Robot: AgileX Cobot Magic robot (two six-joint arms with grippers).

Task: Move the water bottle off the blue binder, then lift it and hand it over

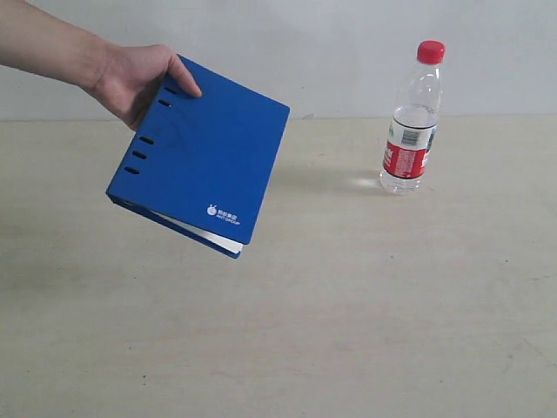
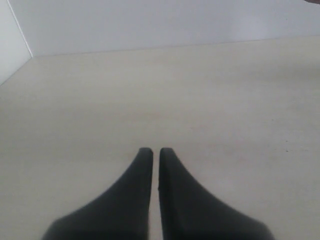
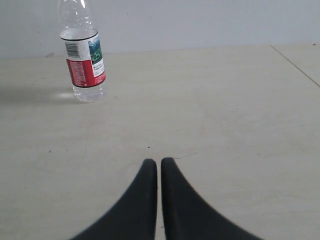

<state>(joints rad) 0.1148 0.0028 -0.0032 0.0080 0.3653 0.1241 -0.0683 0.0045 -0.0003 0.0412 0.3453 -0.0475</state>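
The blue binder (image 1: 202, 157) hangs tilted above the table at the left of the exterior view, held by a person's hand (image 1: 135, 80) at its spine edge. The water bottle (image 1: 412, 122) with its red cap stands upright on the table at the back right, apart from the binder. In the right wrist view the water bottle (image 3: 83, 60) stands well ahead of my right gripper (image 3: 159, 161), which is shut with nothing between its fingers. My left gripper (image 2: 152, 150) is shut too, over bare table, with neither object in its view. Neither gripper shows in the exterior view.
A pale wooden table (image 1: 348, 296) fills the scene, with a white wall (image 1: 331, 43) behind it. The person's forearm (image 1: 43, 43) reaches in from the upper left. A table seam or edge (image 3: 295, 62) runs at one side of the right wrist view.
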